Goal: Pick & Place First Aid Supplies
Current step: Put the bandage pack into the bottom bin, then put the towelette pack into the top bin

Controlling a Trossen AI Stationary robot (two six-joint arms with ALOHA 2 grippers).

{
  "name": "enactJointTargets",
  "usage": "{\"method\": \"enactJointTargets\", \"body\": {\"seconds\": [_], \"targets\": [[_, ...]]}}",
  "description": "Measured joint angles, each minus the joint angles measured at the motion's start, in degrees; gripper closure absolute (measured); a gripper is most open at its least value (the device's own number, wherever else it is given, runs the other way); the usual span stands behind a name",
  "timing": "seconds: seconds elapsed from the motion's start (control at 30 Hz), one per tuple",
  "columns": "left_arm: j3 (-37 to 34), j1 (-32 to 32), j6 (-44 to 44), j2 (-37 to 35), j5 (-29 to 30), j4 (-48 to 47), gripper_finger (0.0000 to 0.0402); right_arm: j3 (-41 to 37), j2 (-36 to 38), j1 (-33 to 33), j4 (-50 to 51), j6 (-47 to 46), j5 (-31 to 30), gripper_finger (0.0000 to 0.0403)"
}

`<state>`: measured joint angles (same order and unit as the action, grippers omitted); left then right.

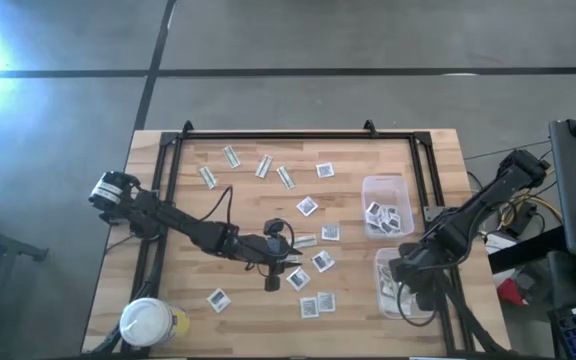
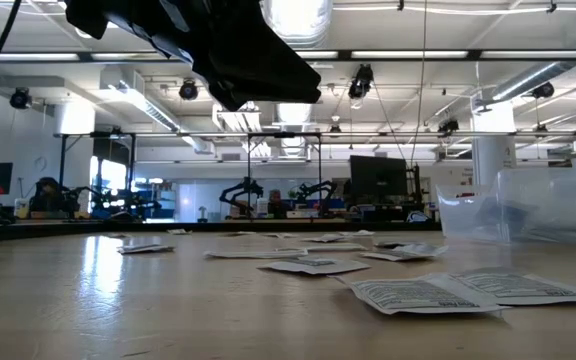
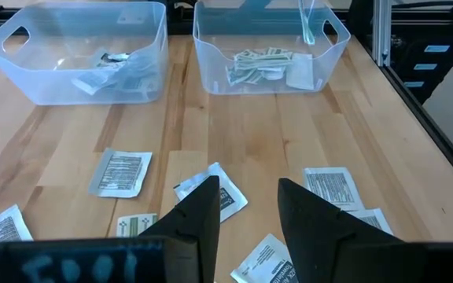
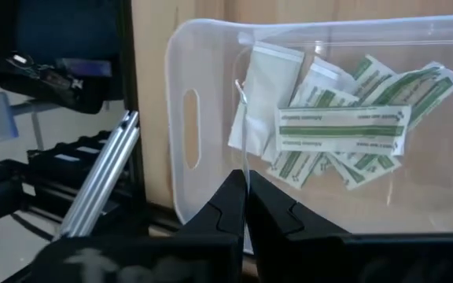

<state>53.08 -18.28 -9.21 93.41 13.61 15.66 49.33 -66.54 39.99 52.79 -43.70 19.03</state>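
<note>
**Left arm poised over loose packets, right arm bringing a strip to the strip tub**

Nearest the low camera lies a square white packet (image 2: 423, 293) with dark print, flat on the wooden table (image 1: 158, 230), with more packets scattered behind it.

Largest first: the table carries two clear tubs at its right side. The far tub (image 1: 386, 205) holds square white packets; the near tub (image 1: 398, 285) holds green-and-white strips (image 4: 343, 130). The left arm reaches in over the middle of the table, and the left gripper (image 1: 273, 272) hangs above the boards with its fingers (image 3: 199, 224) partly spread and nothing between them. A square packet (image 3: 213, 193) lies just ahead of those fingers, another (image 3: 121, 172) off to one side, a third (image 3: 333, 187) to the other. The right gripper (image 4: 244, 206) sits over the near tub's rim, jaws pressed together on a thin strip. A white-lidded jar (image 1: 146, 322) stands at the table's near left corner. Narrow strips (image 1: 231, 156) remain along the far side, well apart from both grippers.

The step in hand looks like the right gripper's release of a strip into the near tub. Flat packets give little to pinch, so for a pick the left fingers should probably straddle one edge, press down to the wood and close slowly, avoiding the neighbouring packets so only one lifts. Roughly half the supplies seem still unsorted.
</note>
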Motion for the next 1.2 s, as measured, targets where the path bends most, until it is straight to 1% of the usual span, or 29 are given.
{"method": "enactJointTargets", "body": {"seconds": [0.23, 0.5, 0.57, 0.67, 0.77, 1.0, 1.1, 1.2], "targets": [[0.0, 0.0, 0.0, 0.0, 0.0, -0.1, 0.0278, -5.2, 0.5, 0.0, -7.0, 0.1, 0.0, 0.0395], [0.0, 0.2, 0.0, 0.0, 0.2, -0.3, 0.0278, -5.4, 0.0, 0.0, -8.5, -3.9, -1.2, 0.0394], [0.0, 0.2, 0.0, 0.0, 1.5, -0.8, 0.0278, -5.4, 0.0, 0.0, -8.4, -4.9, -1.2, 0.0394], [0.0, 0.3, 0.1, 0.0, 5.1, -2.2, 0.0278, -5.4, 0.0, 0.0, -8.4, -6.2, -1.2, 0.0392], [-0.1, 0.3, 0.0, 0.0, 7.5, -3.2, 0.0278, -5.4, 0.0, 0.0, -8.4, -7.9, -1.1, 0.0379], [-0.1, 0.4, -1.5, 0.0, 8.2, -4.6, 0.0278, -5.4, 0.1, -0.1, -8.1, -11.5, -1.1, 0.0322], [-0.1, 0.4, -3.0, 0.0, 12.9, -5.5, 0.0278, -5.4, 0.5, -0.3, -8.0, -13.4, -0.5, 0.0303], [-0.1, 0.5, -5.0, -0.3, 17.4, -8.2, 0.0275, -5.4, 1.5, -0.3, -8.0, -15.4, -0.5, 0.0292]]}}
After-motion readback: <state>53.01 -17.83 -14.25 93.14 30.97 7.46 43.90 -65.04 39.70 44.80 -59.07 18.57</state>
